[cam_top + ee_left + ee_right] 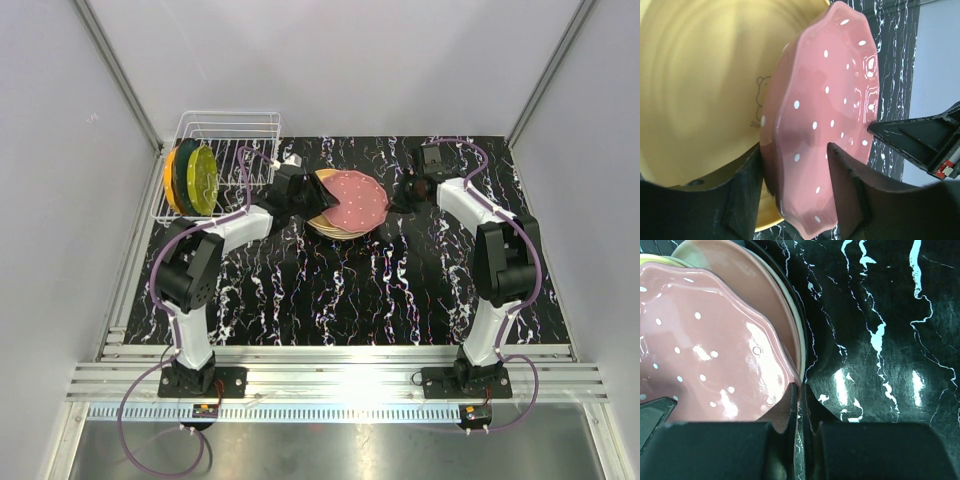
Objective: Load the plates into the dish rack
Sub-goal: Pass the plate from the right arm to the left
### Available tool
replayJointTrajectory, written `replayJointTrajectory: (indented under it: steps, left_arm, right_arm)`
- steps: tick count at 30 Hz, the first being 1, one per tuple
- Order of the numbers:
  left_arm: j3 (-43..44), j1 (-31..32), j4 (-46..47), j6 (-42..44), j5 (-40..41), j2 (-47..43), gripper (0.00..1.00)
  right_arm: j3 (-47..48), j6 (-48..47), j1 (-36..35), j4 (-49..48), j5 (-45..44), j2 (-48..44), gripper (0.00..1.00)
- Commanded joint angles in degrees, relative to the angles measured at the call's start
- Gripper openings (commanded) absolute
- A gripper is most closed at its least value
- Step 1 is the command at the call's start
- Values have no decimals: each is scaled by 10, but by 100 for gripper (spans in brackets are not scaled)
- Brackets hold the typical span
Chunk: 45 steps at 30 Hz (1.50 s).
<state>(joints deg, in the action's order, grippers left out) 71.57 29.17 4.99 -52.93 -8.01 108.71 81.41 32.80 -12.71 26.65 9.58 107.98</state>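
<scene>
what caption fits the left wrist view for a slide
left fingers straddle the tilted pink dotted plate over a yellow plate, right fingers at its rim

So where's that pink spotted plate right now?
In the top view the pink spotted plate tops the plate stack mid-table, right of the dish rack, its rim between the fingers of the left gripper.

No readable text, tiny illegible print (pixel 760 122) on yellow plate (pixel 700 90)

The pink dotted plate (pixel 355 198) is covering the stack (pixel 338 232) under it, with much of the yellow plate's face and some rims peeking out (their number is unclear). Behind that plate, the yellow plate (pixel 700 90) is running off the left wrist view's top and left edges.
</scene>
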Motion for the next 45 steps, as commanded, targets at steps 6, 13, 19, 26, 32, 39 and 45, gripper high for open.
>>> replayJointTrajectory:
  steps: [6,13,19,26,32,39,45]
  left_arm:
    - [16,5,78,32,-50,-34,24]
    - [16,6,101,46,-59,-79,0]
    - [45,12,77,63,-57,-137,0]
    - [67,14,27,106,-17,-221,0]
    - [126,12,-17,149,9,-249,0]
    - [185,4,-132,269,126,-275,0]
    - [175,-3,-193,391,256,-308,0]
  right_arm:
    - [44,-15,-1,14,13,-30,0]
    - [50,-9,-1,22,15,-58,0]
    - [34,12,-1,-6,52,-105,0]
    - [7,63,-3,-68,123,-153,47]
    - [-5,89,-3,-102,153,-174,64]
    - [-45,72,-2,-99,122,-258,82]
    - [-64,78,-2,-103,134,-292,87]
